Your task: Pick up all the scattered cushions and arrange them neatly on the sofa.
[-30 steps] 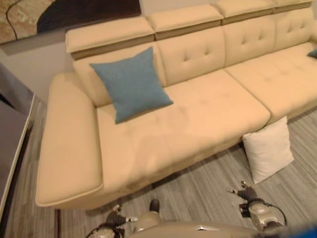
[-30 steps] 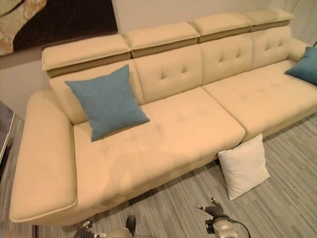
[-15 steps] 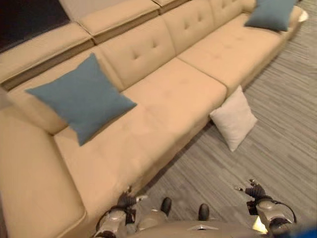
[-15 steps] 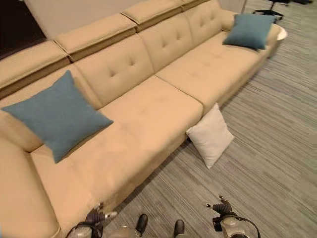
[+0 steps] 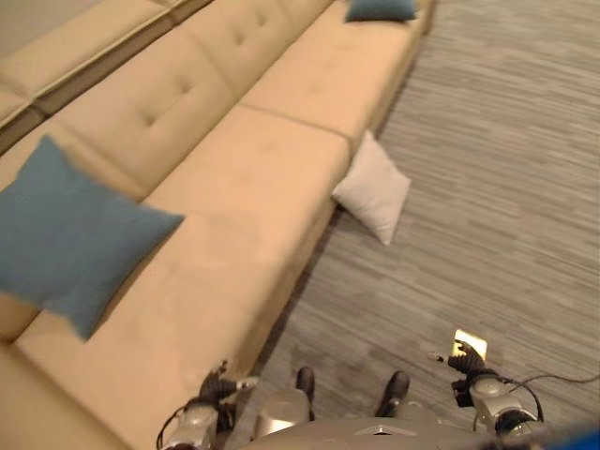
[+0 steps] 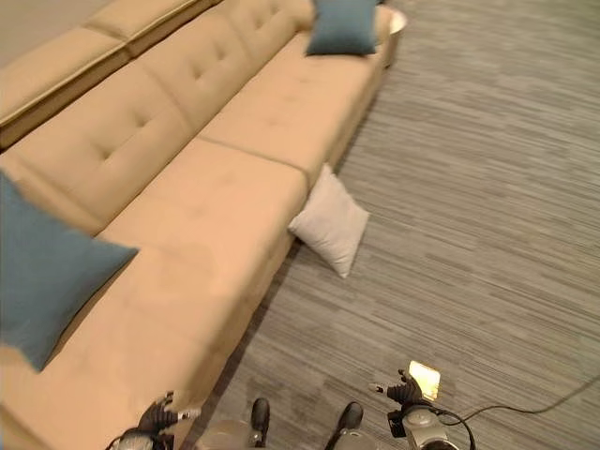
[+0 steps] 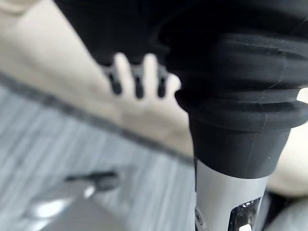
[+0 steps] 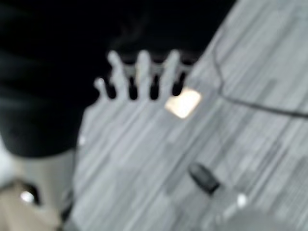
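Note:
A white cushion (image 5: 373,187) leans on the floor against the front of the long beige sofa (image 5: 234,178). A blue cushion (image 5: 66,236) rests on the sofa seat at the left, against the backrest. Another blue cushion (image 6: 341,25) lies at the sofa's far end. My left hand (image 5: 217,385) hangs low beside the sofa front, fingers straight and holding nothing. My right hand (image 5: 462,361) hangs low over the floor, fingers relaxed and empty. Both hands are well short of the white cushion.
Grey striped floor (image 5: 487,187) stretches to the right of the sofa. A small bright square patch (image 5: 468,342) lies on the floor by my right hand. A small round white table edge (image 6: 394,19) shows past the sofa's far end.
The camera has swung to the right: the sofa, the blue cushion and the white cushion have slid left in view. Both hands stay low and empty.

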Tool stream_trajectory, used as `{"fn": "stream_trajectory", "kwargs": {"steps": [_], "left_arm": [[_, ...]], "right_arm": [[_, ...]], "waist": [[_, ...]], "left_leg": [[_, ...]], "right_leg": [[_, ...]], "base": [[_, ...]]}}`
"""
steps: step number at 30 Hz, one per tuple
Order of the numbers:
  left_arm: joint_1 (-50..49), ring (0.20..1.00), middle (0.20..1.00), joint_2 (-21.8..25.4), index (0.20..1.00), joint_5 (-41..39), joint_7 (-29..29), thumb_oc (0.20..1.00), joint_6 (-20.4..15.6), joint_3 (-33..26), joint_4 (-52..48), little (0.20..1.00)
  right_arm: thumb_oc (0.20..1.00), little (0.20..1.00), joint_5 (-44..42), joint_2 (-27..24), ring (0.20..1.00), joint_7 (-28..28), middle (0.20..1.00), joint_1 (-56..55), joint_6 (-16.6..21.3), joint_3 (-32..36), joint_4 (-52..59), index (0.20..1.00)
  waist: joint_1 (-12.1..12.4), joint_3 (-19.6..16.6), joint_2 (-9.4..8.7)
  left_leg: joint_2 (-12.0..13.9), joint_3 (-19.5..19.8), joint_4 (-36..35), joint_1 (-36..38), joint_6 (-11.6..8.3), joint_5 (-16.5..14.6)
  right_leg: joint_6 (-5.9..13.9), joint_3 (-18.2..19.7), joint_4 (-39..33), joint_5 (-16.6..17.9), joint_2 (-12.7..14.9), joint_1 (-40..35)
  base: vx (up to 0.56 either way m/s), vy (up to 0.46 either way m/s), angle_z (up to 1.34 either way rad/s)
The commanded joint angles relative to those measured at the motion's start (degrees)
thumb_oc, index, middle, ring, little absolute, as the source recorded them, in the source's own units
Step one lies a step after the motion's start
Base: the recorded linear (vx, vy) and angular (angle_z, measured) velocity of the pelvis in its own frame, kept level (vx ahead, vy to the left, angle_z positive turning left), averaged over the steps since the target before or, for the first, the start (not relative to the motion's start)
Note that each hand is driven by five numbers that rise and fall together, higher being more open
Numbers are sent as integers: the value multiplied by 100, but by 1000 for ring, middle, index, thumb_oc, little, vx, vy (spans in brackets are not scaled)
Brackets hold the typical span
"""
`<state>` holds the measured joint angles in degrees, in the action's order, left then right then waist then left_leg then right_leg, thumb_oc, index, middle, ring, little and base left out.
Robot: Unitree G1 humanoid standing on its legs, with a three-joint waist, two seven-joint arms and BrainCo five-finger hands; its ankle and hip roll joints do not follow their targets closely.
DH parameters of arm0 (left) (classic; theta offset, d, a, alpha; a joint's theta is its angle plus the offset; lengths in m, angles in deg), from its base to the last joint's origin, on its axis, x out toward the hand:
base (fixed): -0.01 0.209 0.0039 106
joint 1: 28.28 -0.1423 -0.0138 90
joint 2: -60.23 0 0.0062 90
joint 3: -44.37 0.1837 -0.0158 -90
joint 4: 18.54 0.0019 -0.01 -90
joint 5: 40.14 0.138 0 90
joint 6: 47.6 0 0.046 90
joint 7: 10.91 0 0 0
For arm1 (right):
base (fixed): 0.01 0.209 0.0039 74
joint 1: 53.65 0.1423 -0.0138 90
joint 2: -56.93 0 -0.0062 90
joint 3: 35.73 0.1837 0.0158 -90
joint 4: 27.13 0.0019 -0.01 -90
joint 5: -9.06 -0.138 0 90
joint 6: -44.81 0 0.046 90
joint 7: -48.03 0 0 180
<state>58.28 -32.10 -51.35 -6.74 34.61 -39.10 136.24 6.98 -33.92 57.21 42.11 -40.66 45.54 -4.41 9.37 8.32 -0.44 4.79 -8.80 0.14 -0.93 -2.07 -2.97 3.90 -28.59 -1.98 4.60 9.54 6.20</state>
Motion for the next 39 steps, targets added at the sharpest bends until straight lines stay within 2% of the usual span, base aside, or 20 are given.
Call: {"fn": "stream_trajectory", "kwargs": {"steps": [1, 4, 7, 9, 10, 16, 17, 21, 22, 23, 26, 27, 29, 31, 33, 34, 35, 36, 37, 39], "left_arm": [[329, 1000, 1000, -67, 1000, 87, 41, 1000, -106, -75, 221, 1000], [367, 1000, 1000, -110, 1000, -25, 44, 1000, -145, -65, 232, 1000], [397, 1000, 1000, -130, 1000, -205, 66, 1000, -158, -57, 120, 1000], [398, 1000, 1000, -127, 1000, -210, 50, 1000, -166, -17, 80, 1000], [387, 1000, 1000, -137, 1000, -210, 47, 1000, -157, -4, 69, 1000], [404, 1000, 1000, -32, 1000, -158, 38, 1000, -159, -36, 75, 1000], [371, 1000, 1000, 10, 1000, -195, 29, 1000, -151, -86, 83, 1000], [353, 1000, 1000, 256, 1000, -108, 16, 1000, -58, -135, 140, 1000], [371, 1000, 1000, 349, 1000, -79, 19, 1000, -33, -100, 37, 1000], [402, 1000, 1000, 377, 1000, -69, 40, 1000, -32, -75, -58, 1000], [375, 1000, 1000, 416, 1000, -86, 89, 1000, -49, -54, -124, 1000], [386, 1000, 1000, 398, 1000, -99, 72, 1000, -68, -30, -154, 1000], [384, 1000, 1000, 392, 1000, -109, 61, 1000, -79, -12, -151, 1000], [458, 1000, 1000, 358, 1000, -107, 103, 1000, -75, -51, 39, 1000], [472, 1000, 1000, 254, 1000, -18, 127, 1000, -122, 78, 159, 1000], [501, 1000, 1000, 231, 1000, -40, 79, 1000, -106, 121, 111, 1000], [501, 1000, 1000, 232, 1000, -40, 79, 1000, -106, 120, 111, 1000], [555, 1000, 1000, 220, 1000, -49, 82, 1000, -110, 152, 60, 1000], [612, 1000, 1000, 206, 1000, -57, 73, 1000, -106, 209, -76, 1000], [685, 1000, 1000, 210, 1000, -39, 76, 1000, -116, 218, -56, 1000]], "right_arm": [[1000, 1000, -2, -184, 1000, 90, 1000, 156, 97, -149, 75, 1000], [1000, 1000, -111, -225, 1000, 114, 1000, 200, 158, -161, 86, 1000], [1000, 1000, -199, -226, 1000, 174, 1000, 232, 130, -172, 73, 1000], [1000, 1000, -189, -210, 1000, 190, 1000, 197, 117, -171, 56, 1000], [1000, 1000, -193, -192, 1000, 187, 1000, 191, 115, -181, 63, 1000], [1000, 1000, -134, -41, 1000, 243, 1000, 220, 123, -297, 17, 1000], [1000, 1000, -110, 12, 1000, 220, 1000, 217, 116, -343, 17, 1000], [1000, 1000, -48, 229, 1000, 153, 1000, 203, 130, -416, -35, 1000], [1000, 1000, -48, 277, 1000, 98, 1000, 250, 115, -415, 5, 1000], [1000, 1000, -60, 276, 1000, 83, 1000, 305, 106, -436, 80, 1000], [1000, 1000, -39, 267, 1000, 58, 1000, 303, 112, -424, 187, 1000], [1000, 1000, -38, 270, 1000, 41, 1000, 306, 104, -424, 213, 1000], [1000, 1000, -53, 255, 1000, 29, 1000, 307, 108, -428, 233, 1000], [1000, 1000, -129, 197, 1000, 62, 1000, 327, 67, -396, 175, 1000], [1000, 1000, -93, 252, 1000, 36, 1000, 259, 60, -470, 175, 1000], [1000, 1000, -164, 234, 1000, 39, 1000, 247, 72, -488, 230, 1000], [1000, 1000, -164, 235, 1000, 39, 1000, 247, 72, -488, 230, 1000], [1000, 1000, -252, 215, 1000, 88, 1000, 308, 112, -508, 287, 1000], [1000, 1000, -355, 157, 1000, 135, 1000, 423, 131, -570, 315, 1000], [1000, 1000, -362, 125, 1000, 131, 1000, 523, 96, -588, 273, 1000]], "waist": [[311, -110, -63], [221, -21, -93], [274, 111, -132], [377, 113, -252], [397, 102, -273], [706, 126, -334], [796, 117, -349], [843, 118, -579], [721, 172, -540], [628, 218, -446], [482, 234, -237], [469, 236, -249], [461, 249, -246], [418, 177, -213], [320, -6, -364], [304, -6, -346], [298, -10, -350], [341, 93, -375], [507, 312, -401], [631, 426, -432]], "left_leg": [[-287, 1043, -64, -32, -19, -17], [-133, 904, 580, -154, -191, -135], [-108, 856, 1345, -647, -298, 122], [-598, 1228, 1298, -905, -218, -186], [-663, 1249, 1123, -889, -192, -201], [-1230, 1521, 742, -1560, -102, 433], [-1217, 1581, 734, -1460, -49, 374], [-1162, 1914, 842, -1118, 176, 213], [-1060, 1982, 833, -913, 326, 130], [-997, 2033, 822, -840, 410, 104], [-827, 2078, 598, -440, 545, -23], [-802, 2132, 503, -240, 525, -167], [-786, 2186, 484, -154, 485, -241], [-671, 2458, 214, 191, 347, -416], [-450, 2713, 180, 508, 163, -541], [-318, 2684, 838, 276, -73, -258], [-322, 2690, 839, 268, -72, -256], [-238, 2386, 1545, -172, -216, -18], [-77, 1727, 2666, -908, -119, -4], [-185, 1433, 3008, -1345, -39, -219]], "right_leg": [[488, 127, 437, -315, 74, -169], [402, 102, 129, -349, -91, -361], [327, 4, -98, -359, -170, -520], [367, 152, -257, -353, -225, -611], [382, 216, -284, -362, -273, -625], [319, 795, -291, -650, -743, -880], [265, 966, -211, -735, -816, -913], [380, 1198, 1020, -900, -792, -773], [665, 1252, 2160, -569, -679, -308], [764, 1288, 2770, -382, -669, -37], [786, 1112, 3194, -205, -371, 456], [651, 1026, 2409, -313, -116, 459], [609, 1047, 1971, -324, -54, 410], [647, 1206, 691, 35, 137, 580], [633, 1305, 515, 99, -127, 455], [527, 1073, 386, -7, -236, 238], [528, 1069, 387, -6, -231, 243], [481, 860, 300, -56, -197, 102], [316, 603, 136, -173, -202, -209], [256, 513, 17, -295, -267, -428]], "base": [[139, -163, -69], [210, -207, -20], [118, -113, -10], [213, -97, -18], [210, -68, -51], [227, 23, -69], [386, 113, -159], [292, 107, -107], [153, 148, -40], [155, 146, -15], [273, 117, 18], [327, -77, 6], [359, -96, 1], [516, -128, 23], [755, -194, 82], [623, -181, 124], [251, -125, 129], [72, -145, 75], [110, -199, 69], [157, -129, 55]]}}
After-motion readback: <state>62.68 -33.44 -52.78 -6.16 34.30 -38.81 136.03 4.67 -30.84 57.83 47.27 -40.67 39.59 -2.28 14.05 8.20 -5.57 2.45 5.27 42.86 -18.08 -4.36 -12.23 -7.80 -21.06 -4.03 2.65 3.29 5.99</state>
